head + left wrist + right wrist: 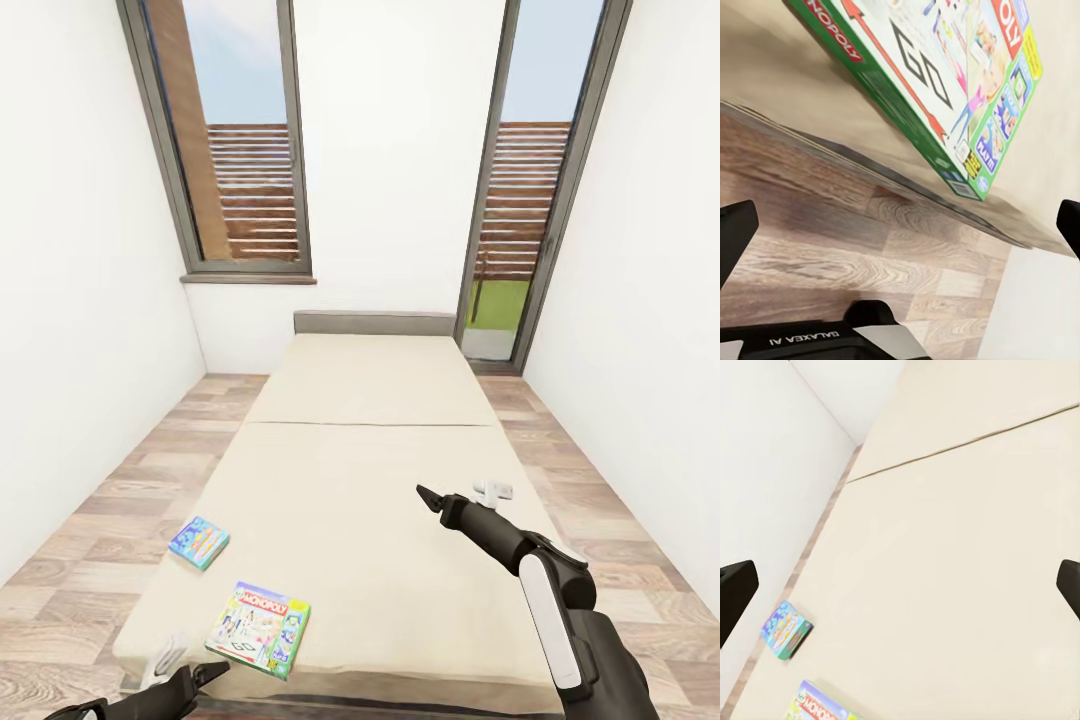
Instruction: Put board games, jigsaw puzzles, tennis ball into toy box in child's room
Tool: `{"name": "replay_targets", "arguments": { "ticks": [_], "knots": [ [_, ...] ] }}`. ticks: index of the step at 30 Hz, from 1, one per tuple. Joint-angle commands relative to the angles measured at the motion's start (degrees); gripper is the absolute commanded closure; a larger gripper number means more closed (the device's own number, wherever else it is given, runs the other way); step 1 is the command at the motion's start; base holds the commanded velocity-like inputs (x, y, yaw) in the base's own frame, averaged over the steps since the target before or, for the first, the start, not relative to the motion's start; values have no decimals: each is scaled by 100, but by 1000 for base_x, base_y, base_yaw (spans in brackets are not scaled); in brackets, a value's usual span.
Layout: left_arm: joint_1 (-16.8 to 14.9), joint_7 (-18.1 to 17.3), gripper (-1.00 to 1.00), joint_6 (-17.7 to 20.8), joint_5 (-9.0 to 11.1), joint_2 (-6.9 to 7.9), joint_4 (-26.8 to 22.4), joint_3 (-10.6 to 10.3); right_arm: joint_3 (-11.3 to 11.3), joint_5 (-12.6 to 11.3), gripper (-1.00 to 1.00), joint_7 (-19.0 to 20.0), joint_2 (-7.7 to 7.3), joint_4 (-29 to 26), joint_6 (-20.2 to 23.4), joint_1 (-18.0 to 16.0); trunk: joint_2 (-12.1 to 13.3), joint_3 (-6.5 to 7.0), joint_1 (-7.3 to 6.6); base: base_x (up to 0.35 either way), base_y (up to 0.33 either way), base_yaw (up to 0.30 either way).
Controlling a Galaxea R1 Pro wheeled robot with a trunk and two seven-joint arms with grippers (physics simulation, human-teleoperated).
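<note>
Two board games lie on the beige bed (pixel 370 470) near its front left corner. The green Monopoly box (pixel 260 629) is nearest me, and a smaller blue game box (pixel 200 541) sits a little farther back by the bed's left edge. My left gripper (pixel 190 672) is low at the bed's front edge, just short of the Monopoly box (pixel 945 82), open and holding nothing. My right gripper (pixel 432 497) hangs open over the right half of the bed. Its wrist view looks down on the blue game (pixel 786 628) and the Monopoly box (pixel 821 706).
White walls stand close on both sides, with strips of wooden floor (pixel 130 480) between them and the bed. Tall windows (pixel 240 140) and a grey headboard (pixel 373 322) are at the far end. The small white object (pixel 493 489) near the bed's right edge is part of my right wrist.
</note>
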Motion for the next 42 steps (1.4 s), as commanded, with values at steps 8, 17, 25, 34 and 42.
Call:
{"name": "replay_targets", "arguments": {
  "ticks": [8,17,25,34,42],
  "knots": [
    [-3,-11,-100,21,43,-25,-1,-20,-14,5,-100,7,10,0,41,-3,-3,-6,0,0,0,0],
    [-3,-11,-100,14,37,-37,-1,-25,-17,1,-100,18,3,-1,35,-6,-3,-6,0,0,0,0],
    [3,-19,-100,-63,28,-89,1,-35,-18,5,-100,7,51,50,25,-9,-3,-6,0,0,-4,0],
    [-2,-20,-100,-65,28,-113,-7,-42,-12,14,-100,-1,12,57,17,-10,-3,-6,0,0,0,0],
    [-2,-20,-100,-94,28,-117,-4,-43,-10,13,-100,-1,0,58,15,-10,-3,-6,0,-9,-1,0]
  ]
}}
